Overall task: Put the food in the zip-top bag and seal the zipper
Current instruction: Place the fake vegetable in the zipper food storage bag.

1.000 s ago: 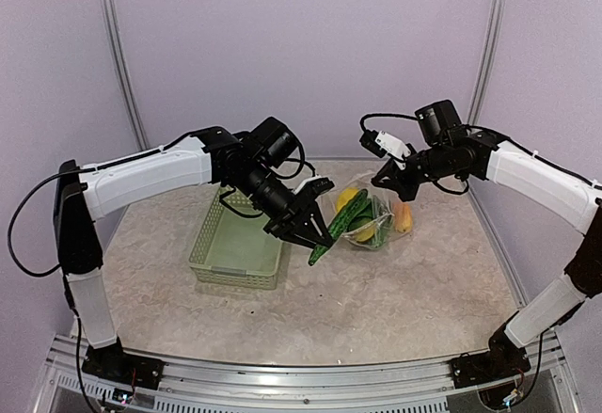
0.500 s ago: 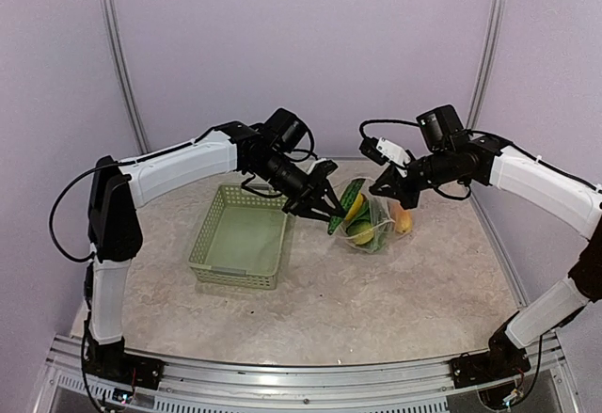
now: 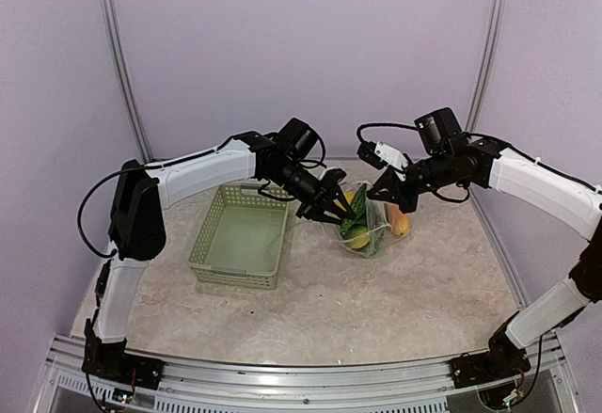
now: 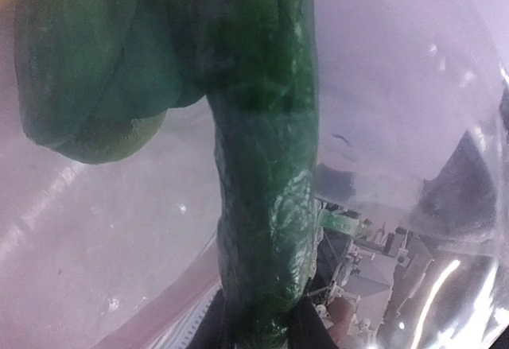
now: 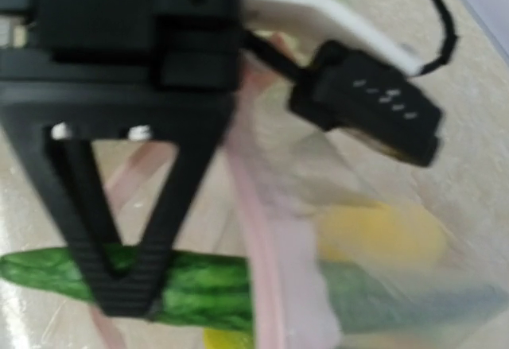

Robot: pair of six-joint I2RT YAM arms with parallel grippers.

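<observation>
A clear zip-top bag lies behind the table's middle. My right gripper is shut on its mouth edge and holds that edge up. The pinkish zipper runs down the right wrist view. My left gripper is shut on a long green cucumber and has pushed it tip-first through the mouth. In the left wrist view the cucumber rises from my left gripper beside a green leafy piece inside the plastic. A yellow lemon and an orange piece also lie inside.
A pale green slatted basket stands left of the bag, with nothing in it that I can see. Purple walls close in the back and sides. Both arms reach over the far half of the table.
My left arm carried the cucumber from beside the basket to the right and back, into the bag's mouth. The right gripper kept hold of the bag edge and barely moved.
</observation>
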